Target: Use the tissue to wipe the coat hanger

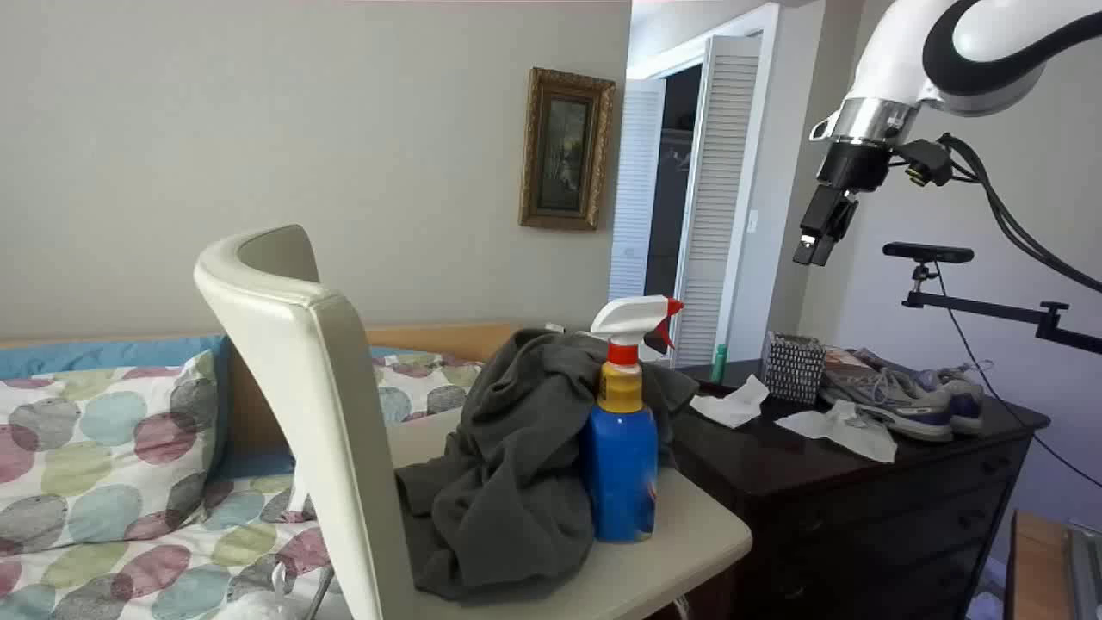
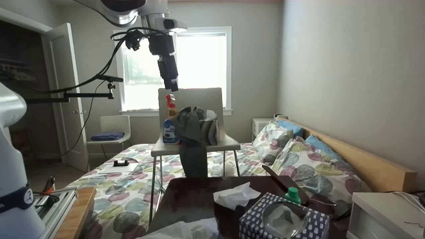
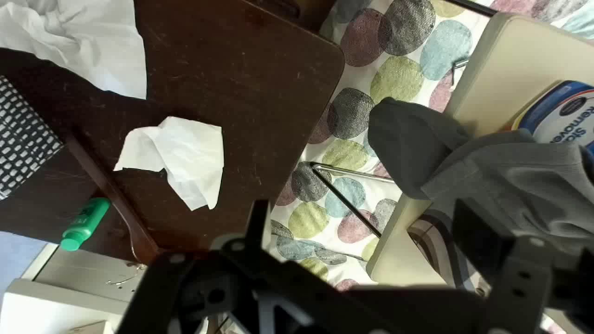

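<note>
"At ten o'clock from the pincer (image 3: 362, 215), wrist view: why's the smaller tissue (image 3: 195, 157) on that table (image 3: 260, 93)?"

"Probably handy for wiping the hanger (image 3: 106, 190) (tissue's eight o'clock). Pincer's spread, empty."

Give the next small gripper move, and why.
Probably shift the gripper sideways until it is above the smaller tissue, without lowering yet. It hangs high, open and holding nothing; in the wrist view that tissue lies uncovered on the dresser, off to one side of the gap between the jaws, near what looks like the coat hanger.
</note>
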`<state>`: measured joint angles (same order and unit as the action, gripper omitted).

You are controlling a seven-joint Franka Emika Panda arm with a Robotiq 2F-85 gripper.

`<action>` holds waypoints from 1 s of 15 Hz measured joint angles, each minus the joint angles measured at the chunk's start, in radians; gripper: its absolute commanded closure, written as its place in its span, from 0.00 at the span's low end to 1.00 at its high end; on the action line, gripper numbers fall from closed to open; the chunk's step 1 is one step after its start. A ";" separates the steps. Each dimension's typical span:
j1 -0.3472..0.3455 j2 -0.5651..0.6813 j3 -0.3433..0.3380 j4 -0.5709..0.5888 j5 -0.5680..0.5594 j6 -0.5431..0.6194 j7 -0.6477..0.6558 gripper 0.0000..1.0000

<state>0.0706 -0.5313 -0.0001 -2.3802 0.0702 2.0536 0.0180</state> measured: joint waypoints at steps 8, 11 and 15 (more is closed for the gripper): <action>0.000 0.000 0.000 0.000 0.000 0.000 0.000 0.00; -0.016 0.024 0.000 0.001 0.000 0.052 0.033 0.00; -0.082 0.146 -0.017 0.002 0.001 0.266 0.105 0.00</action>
<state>-0.0118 -0.3852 -0.0169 -2.3787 0.0707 2.3201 0.1232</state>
